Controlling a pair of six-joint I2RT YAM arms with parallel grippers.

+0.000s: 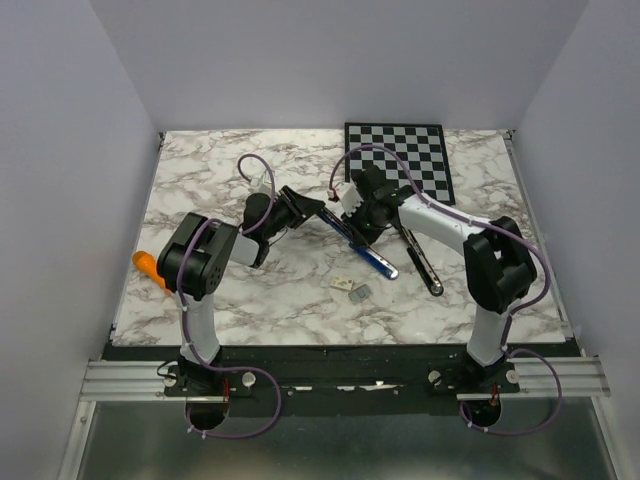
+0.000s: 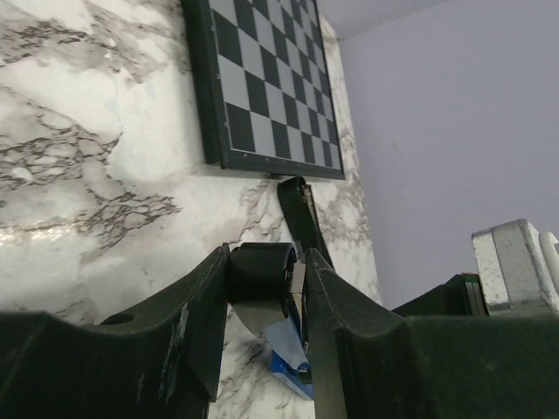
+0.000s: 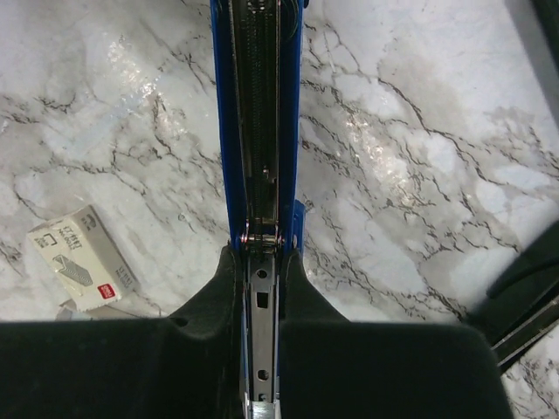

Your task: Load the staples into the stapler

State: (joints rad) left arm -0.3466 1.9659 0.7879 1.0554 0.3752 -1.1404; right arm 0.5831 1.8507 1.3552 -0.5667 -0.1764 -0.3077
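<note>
Staples (image 1: pixel 362 291) beside white box (image 1: pixel 343 284), apart from left hand gripping stapler (image 1: pixel 376 261)

Your stapler (image 1: pixel 372 258) lies in the middle with the checkerboard (image 1: pixel 398 160) behind it. In front of it, nearer you, sit the staples (image 1: pixel 361 292) — just right of the small box (image 1: pixel 343 284).

From my end this reads as a robotics lab test cell rather than a home or office. I'm working inside a booth of plain grey walls (image 1: pixel 60 150) closed around a marble-patterned table (image 1: pixel 250 300), with a black-and-white checkerboard (image 1: pixel 400 155), the sort used for camera calibration, lying flat at its far edge. The left arm (image 1: pixel 200 260) and right arm (image 1: pixel 495 265) stand bolted to an aluminium extrusion rail (image 1: pixel 120 378) along the near edge, with purple cables (image 1: pixel 252 160) looping loose along them.
</note>
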